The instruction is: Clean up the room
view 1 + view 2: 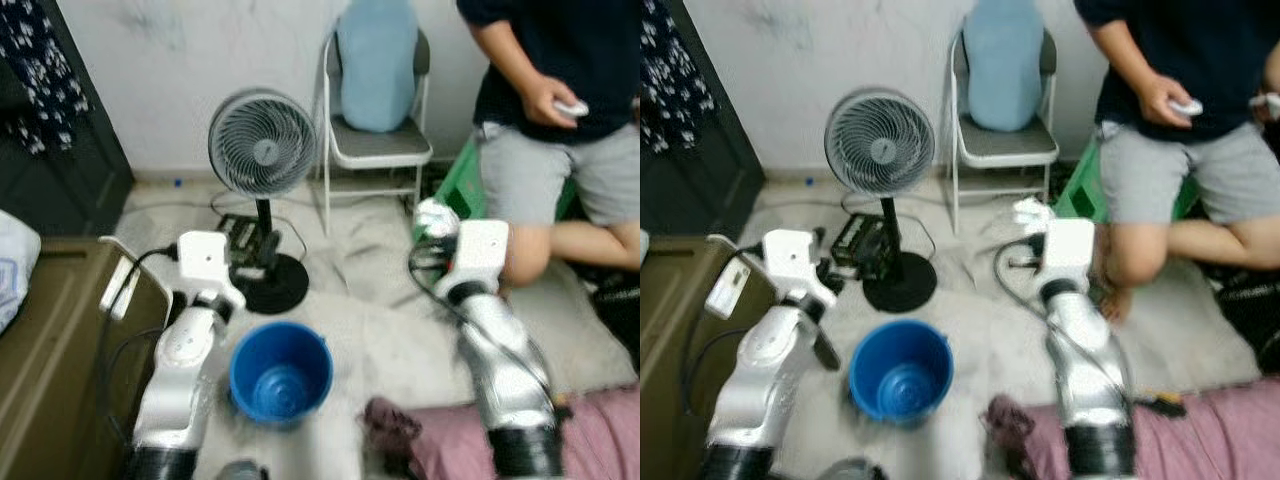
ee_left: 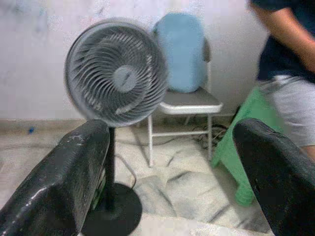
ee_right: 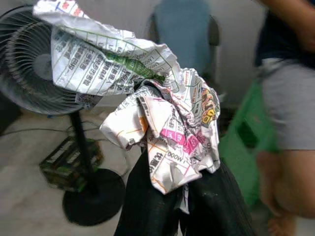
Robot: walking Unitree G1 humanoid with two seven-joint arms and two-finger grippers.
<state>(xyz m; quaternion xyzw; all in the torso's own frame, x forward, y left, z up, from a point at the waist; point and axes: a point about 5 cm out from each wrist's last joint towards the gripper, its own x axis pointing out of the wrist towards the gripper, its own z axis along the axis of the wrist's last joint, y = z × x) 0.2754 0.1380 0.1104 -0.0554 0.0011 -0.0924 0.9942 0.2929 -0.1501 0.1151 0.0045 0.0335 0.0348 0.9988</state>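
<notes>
While the right hand (image 3: pixel 172 196) grips a crumpled printed paper (image 3: pixel 142 108) between its two black fingers, the blue bucket (image 1: pixel 281 372) stands open on the floor between the robot's arms, just in front of it. The paper is pinched near its lower end, so most of the wad sticks up past the fingertips; that hold looks firm enough to carry, and it leaves the bulk free to drop cleanly once the fingers part. In the head views the same wad shows as a pale lump (image 1: pixel 436 217) at the end of the raised right arm, held high and forward of the bucket and off to its right, near the green stool (image 1: pixel 462 190). The bucket looks like the place for rubbish, so the likely next job is to bring the paper back and to the left until it hangs over the rim.

The left hand (image 2: pixel 172 162) is spread wide with nothing between its fingers, and it points toward the standing fan (image 1: pixel 262 145) and the folding chair (image 1: pixel 375 140) with its blue cushion (image 1: pixel 377 62). It seems held clear of the bucket, to leave room for the other arm.

A person (image 1: pixel 560 100) sits at the right, holding a small white controller (image 1: pixel 571 107), close enough to the right arm that a wide swing should be avoided. A pinkish cloth (image 1: pixel 560 440) lies on the floor near the robot, still to be picked up.
</notes>
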